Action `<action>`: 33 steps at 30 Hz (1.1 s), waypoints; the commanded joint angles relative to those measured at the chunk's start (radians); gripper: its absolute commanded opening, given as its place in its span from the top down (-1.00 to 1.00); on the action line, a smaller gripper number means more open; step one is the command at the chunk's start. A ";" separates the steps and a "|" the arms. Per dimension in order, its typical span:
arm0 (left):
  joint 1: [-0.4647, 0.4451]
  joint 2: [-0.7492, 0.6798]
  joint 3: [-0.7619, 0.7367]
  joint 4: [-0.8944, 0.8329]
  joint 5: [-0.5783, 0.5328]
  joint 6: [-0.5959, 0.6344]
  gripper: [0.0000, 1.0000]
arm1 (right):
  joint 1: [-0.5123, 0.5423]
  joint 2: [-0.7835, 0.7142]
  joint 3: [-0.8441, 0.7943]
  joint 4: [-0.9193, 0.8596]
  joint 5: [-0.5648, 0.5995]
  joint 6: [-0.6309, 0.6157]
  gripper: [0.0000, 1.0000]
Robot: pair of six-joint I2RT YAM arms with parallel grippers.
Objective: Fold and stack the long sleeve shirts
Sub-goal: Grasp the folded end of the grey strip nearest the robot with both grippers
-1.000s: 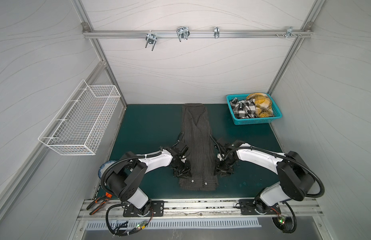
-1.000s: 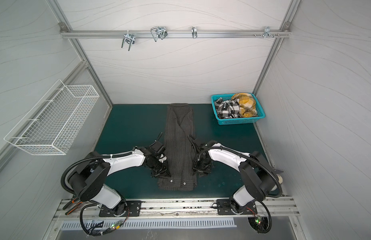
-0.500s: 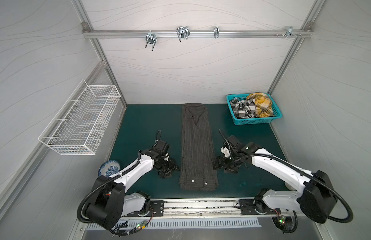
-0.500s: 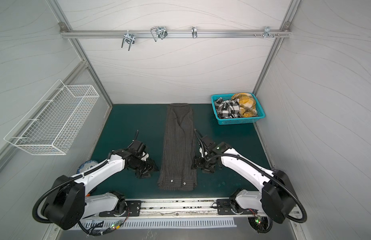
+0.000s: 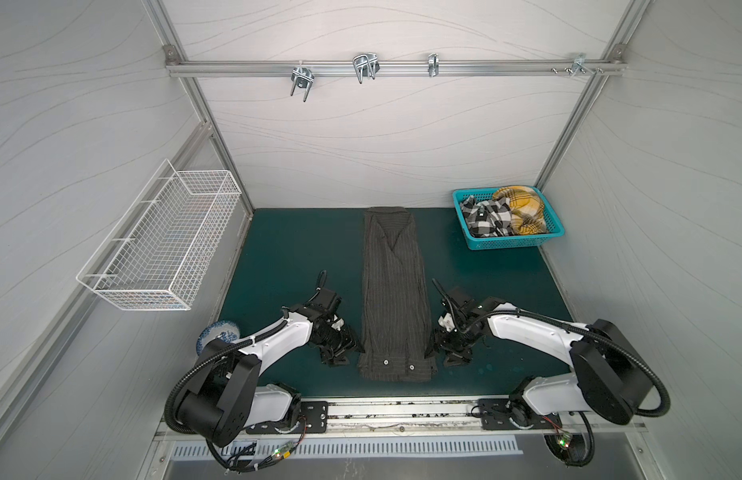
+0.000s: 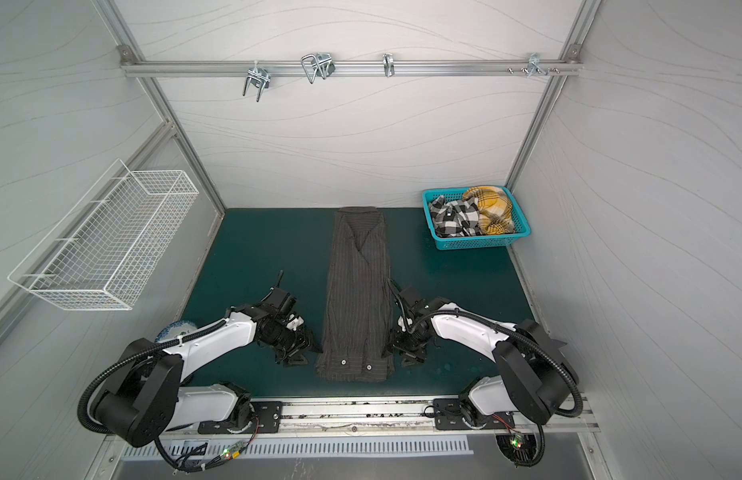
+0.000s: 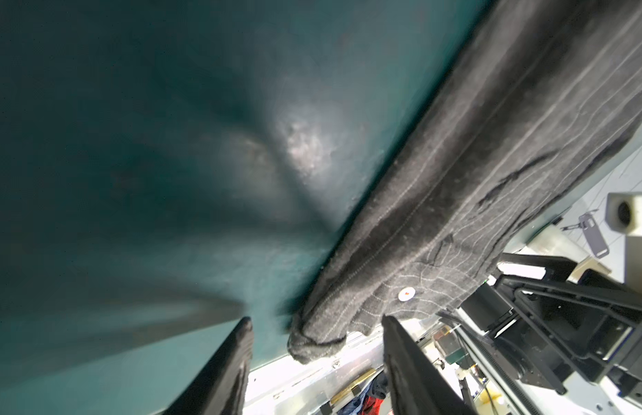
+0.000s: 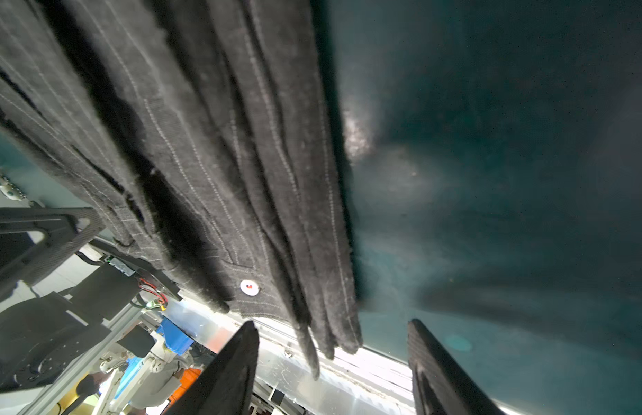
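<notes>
We are seeing charcoal shirt [image 5: 394, 299] lying folded lengthwise | left gripper [image 5: 340, 355] hanging released beside its left hem | right gripper [image 5: 446, 355] released beside its right hem

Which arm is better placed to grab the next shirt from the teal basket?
Right, probably. The teal basket sits far right on the table, on the same side of the pinstripe shirt as the right gripper. The left gripper would have to cross over it. Both are open.
</notes>
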 commanded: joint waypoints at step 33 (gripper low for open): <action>-0.110 0.127 -0.012 0.113 0.009 -0.047 0.83 | 0.067 0.135 0.019 0.047 0.001 0.065 0.42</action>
